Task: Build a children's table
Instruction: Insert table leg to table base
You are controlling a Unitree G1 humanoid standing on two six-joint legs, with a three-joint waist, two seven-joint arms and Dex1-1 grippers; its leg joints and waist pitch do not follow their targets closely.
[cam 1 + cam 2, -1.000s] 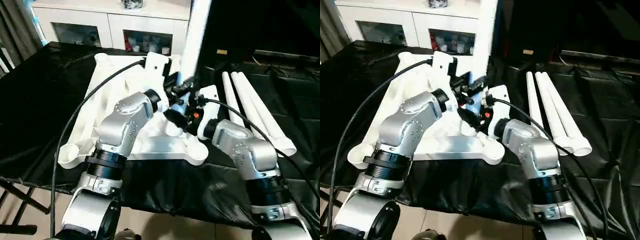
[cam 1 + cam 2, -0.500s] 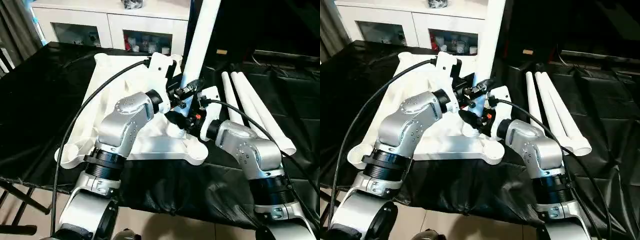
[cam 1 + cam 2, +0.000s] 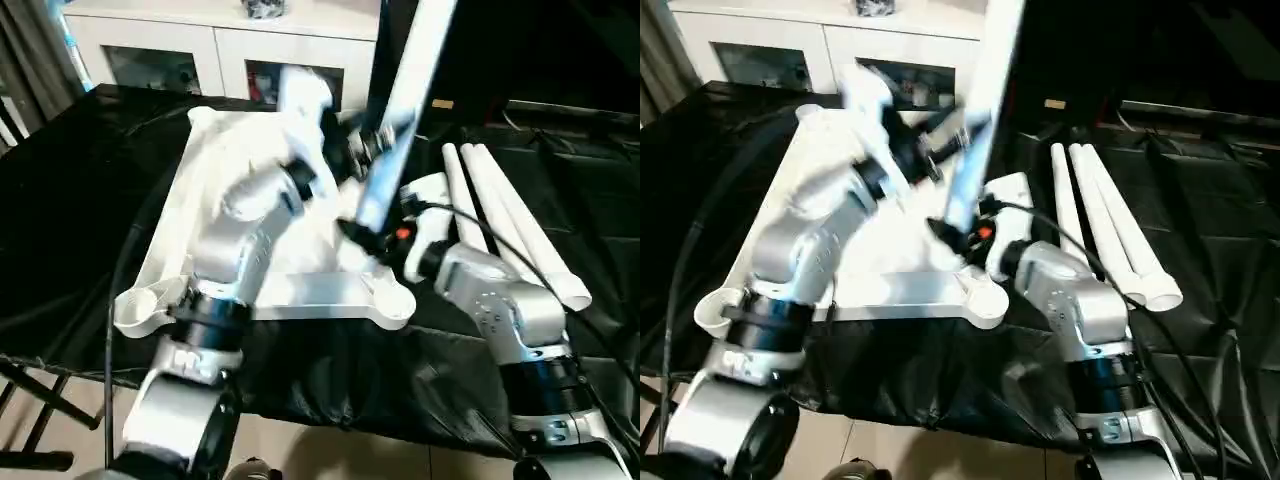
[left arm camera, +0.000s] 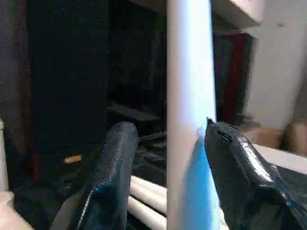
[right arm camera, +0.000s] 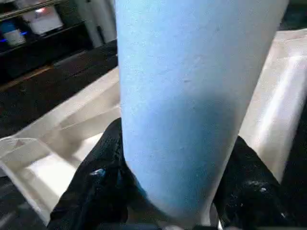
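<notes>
The white table top (image 3: 215, 200) lies upside down on the black cloth, ribbed side up, with round sockets at its near corners (image 3: 392, 302). One white tube leg (image 3: 402, 90) stands steeply over the near right part of the top, its upper end leaning right. My right gripper (image 3: 366, 236) is shut on the leg's lower end; both black fingers (image 5: 98, 187) press its sides. My left gripper (image 3: 362, 142) sits higher on the leg, open, with one finger (image 4: 230, 158) touching the tube and the other finger (image 4: 115, 167) standing off it.
Three more white legs (image 3: 510, 225) lie side by side on the cloth to the right of the top. A white cabinet (image 3: 200, 45) with glass doors stands behind the table. The cloth's near edge drops off just in front of the top.
My left arm has swung upward along the leg, from low near the right gripper to higher on the tube. The leg's top now leans further right. The right gripper has kept its hold.
</notes>
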